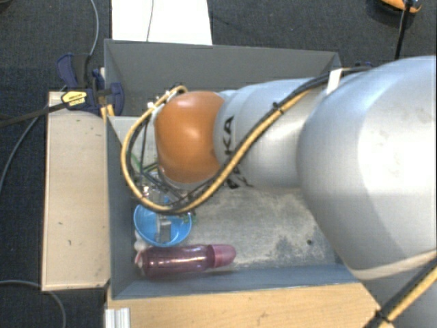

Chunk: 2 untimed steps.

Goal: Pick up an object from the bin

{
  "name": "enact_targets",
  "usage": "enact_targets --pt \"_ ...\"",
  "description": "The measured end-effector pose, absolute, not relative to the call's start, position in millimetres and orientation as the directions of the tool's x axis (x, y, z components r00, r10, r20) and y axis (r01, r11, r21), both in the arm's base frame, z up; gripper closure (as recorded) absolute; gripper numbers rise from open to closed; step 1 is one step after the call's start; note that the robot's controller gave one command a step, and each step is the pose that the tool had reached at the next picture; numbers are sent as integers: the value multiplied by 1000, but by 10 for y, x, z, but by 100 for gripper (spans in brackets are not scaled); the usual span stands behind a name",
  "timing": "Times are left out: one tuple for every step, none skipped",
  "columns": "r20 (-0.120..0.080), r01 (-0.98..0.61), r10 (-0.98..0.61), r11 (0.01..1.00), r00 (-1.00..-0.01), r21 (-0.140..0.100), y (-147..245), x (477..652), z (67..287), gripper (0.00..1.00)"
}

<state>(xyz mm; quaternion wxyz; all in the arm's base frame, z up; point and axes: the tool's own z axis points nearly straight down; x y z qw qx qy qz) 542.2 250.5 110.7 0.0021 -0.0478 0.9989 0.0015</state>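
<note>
Grey bin (225,67), lower-left corner: hand (162,227) low over blue round dish (145,228), purple bottle (184,258) just beside. Hand opening: cannot tell. Judged step: grasp approach; next needs closing, then lift.

Blue round dish (145,225), upright, bin (225,67) lower-left corner, beside purple bottle (184,259)

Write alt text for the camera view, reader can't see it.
The arm reaches in from the right and its gripper is down at a small blue round dish near the left wall of the grey metal bin. A purple bottle-like cylinder lies on its side beside the dish, along the near wall.
</note>
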Motion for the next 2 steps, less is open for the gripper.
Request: enact_targets --pt "-5 -112 -112 994 -994 4 2485 5368 1214 0" --pt "-7 -219 -219 976 -976 3 2461 5501 1078 0"
